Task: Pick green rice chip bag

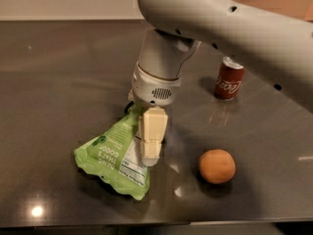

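Observation:
The green rice chip bag lies flat on the dark table, left of centre and near the front edge. It is crinkled and light green, with its white label panel facing up. My gripper hangs from the large white arm and is down at the bag's right edge, over the label panel. It covers the bag's upper right corner. The bag rests on the table.
A red soda can stands upright at the back right. An orange sits to the right of the bag, about a hand's width from the gripper. The table's front edge runs along the bottom of the view.

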You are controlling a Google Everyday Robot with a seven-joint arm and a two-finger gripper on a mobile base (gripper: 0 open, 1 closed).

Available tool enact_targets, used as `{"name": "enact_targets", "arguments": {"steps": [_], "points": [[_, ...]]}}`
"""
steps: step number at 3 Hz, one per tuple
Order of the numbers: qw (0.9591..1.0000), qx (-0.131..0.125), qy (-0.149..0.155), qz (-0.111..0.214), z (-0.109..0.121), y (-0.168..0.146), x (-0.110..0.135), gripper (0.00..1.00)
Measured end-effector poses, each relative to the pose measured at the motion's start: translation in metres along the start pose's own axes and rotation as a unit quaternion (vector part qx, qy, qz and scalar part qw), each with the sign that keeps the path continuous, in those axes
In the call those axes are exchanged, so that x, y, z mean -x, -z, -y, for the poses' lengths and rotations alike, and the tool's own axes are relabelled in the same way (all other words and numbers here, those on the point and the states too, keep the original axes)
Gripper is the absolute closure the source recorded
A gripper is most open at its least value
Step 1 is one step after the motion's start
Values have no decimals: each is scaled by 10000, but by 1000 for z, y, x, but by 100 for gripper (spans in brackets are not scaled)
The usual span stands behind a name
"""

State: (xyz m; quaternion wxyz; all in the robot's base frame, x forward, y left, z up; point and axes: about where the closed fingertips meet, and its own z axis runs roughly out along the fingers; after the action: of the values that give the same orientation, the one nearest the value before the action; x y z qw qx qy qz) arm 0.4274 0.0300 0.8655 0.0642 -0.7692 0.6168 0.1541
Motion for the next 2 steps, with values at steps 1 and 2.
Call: {"name": "enact_targets", "arguments": {"steps": [1,2], "points": [[9999,-117,-8,20,6,1,4,18],[9998,-211,-29,58,11,4,6,42]]}}
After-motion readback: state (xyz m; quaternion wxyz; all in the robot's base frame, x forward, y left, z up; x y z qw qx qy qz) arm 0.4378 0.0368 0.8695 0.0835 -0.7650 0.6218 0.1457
